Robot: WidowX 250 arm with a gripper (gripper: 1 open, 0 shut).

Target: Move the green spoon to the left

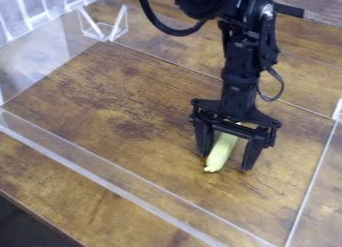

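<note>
A black robot arm [238, 41] reaches down from the top of the frame to a wooden table [107, 101], its gripper [225, 159] pointing straight down in the lower right of the picture. The jaws stand spread wide, one finger [201, 143] left of the green spoon [219, 153] and the other right of it, their tips at or just above the wood. The spoon lies flat on the table between them, its thick yellow-green handle running from under the gripper body toward the lower edge of the frame, where its rounded end pokes out past the fingertips. The metal head is hidden under the gripper. The fingers straddle the handle with a gap showing on each side, so the spoon is not clamped; whether either finger brushes it cannot be told at this sharpness.

A black cable [167, 23] loops off the arm near the top centre. Clear plastic walls [80, 161] fence the work area: a low one runs diagonally across the lower left, another stands along the right edge, and a small clear stand [102, 23] sits at the upper left. The rest of the planked tabletop stretches to the left of the gripper.
</note>
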